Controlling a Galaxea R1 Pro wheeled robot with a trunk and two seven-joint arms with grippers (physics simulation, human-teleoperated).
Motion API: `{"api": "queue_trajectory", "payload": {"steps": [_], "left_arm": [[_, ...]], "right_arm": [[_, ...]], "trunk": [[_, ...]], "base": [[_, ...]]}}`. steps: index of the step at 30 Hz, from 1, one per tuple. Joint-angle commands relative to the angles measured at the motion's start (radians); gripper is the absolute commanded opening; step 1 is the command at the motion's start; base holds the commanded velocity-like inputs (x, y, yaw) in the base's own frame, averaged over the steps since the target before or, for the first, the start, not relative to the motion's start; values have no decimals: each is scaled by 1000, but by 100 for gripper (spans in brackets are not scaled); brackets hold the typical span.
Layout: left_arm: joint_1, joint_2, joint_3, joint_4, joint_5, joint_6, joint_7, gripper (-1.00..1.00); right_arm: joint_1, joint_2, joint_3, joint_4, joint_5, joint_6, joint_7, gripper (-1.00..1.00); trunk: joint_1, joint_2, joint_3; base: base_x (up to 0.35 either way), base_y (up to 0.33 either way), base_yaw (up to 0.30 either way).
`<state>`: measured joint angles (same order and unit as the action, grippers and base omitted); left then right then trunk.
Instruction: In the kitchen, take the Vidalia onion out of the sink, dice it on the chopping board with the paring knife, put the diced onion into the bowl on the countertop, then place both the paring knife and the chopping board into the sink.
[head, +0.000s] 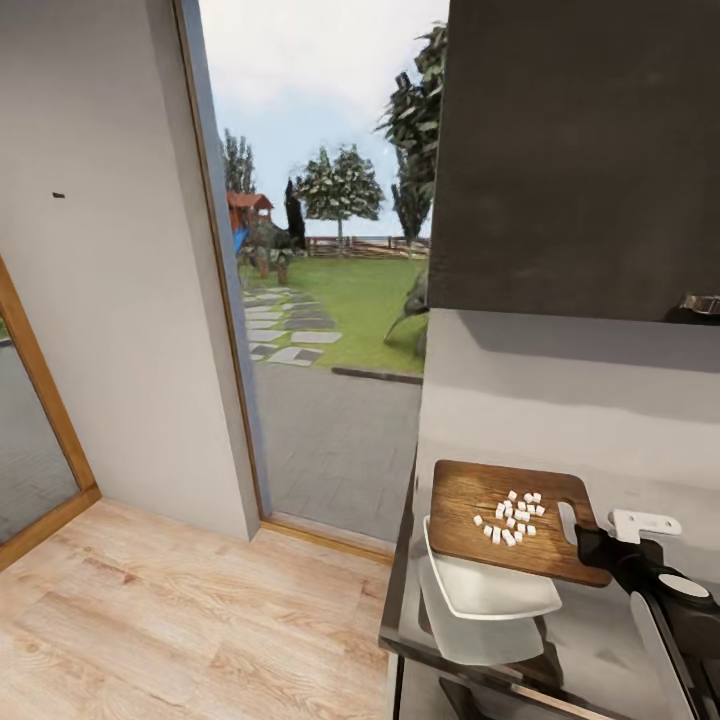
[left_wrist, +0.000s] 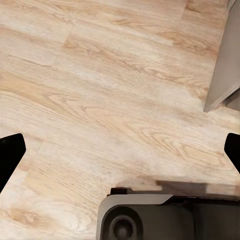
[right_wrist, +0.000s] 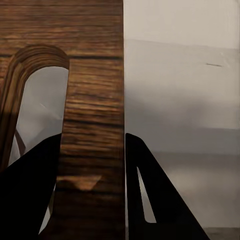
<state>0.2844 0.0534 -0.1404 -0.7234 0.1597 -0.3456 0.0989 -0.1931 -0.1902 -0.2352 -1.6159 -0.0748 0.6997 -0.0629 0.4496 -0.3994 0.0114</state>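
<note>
My right gripper (head: 592, 545) is shut on the handle end of the dark brown chopping board (head: 470, 500), beside its handle hole. The right wrist view has the board's edge (right_wrist: 92, 125) clamped between the two black fingers (right_wrist: 150, 190). Several small white diced onion pieces (head: 513, 520) lie on the board's top. The board is lifted over the countertop (head: 600, 640), and its near edge overlaps the white squarish bowl (head: 490, 595) below it. My left gripper (left_wrist: 120, 150) is open over the wooden floor, its fingertips (left_wrist: 10, 152) wide apart. The paring knife and the sink are out of view.
A dark wall cabinet (head: 580, 150) hangs above the counter, with a grey wall behind it. A tall glass opening (head: 320, 300) on the left looks onto a garden. Light wooden floor (head: 180, 620) spreads left of the counter's end. The robot's base (left_wrist: 150, 220) sits below the left gripper.
</note>
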Motion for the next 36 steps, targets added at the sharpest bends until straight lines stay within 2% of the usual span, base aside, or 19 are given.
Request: {"api": "queue_trajectory", "payload": {"steps": [1, 7, 24, 31, 36], "left_arm": [[0, 2, -8, -1, 10, -3, 8, 100], [0, 2, -8, -1, 10, -3, 8, 100], [1, 2, -8, 1, 10, -3, 8, 100], [0, 2, -8, 1, 10, -3, 8, 100], [0, 2, -8, 1, 10, -3, 8, 100]], "right_arm": [[0, 0, 1, -1, -8, 4, -7, -100], [0, 1, 1, -2, -8, 3, -6, -100], [0, 5, -1, 1, -11, -5, 3, -100], [0, 5, 1, 7, -15, -8, 4, -100], [0, 6, 3, 13, -14, -92, 6, -100]], "trunk": [[0, -1, 0], [0, -1, 0], [0, -1, 26], [0, -1, 27], [0, -1, 28]], "base": [[0, 0, 0], [0, 0, 0], [0, 0, 0], [0, 0, 0], [0, 0, 0]]}}
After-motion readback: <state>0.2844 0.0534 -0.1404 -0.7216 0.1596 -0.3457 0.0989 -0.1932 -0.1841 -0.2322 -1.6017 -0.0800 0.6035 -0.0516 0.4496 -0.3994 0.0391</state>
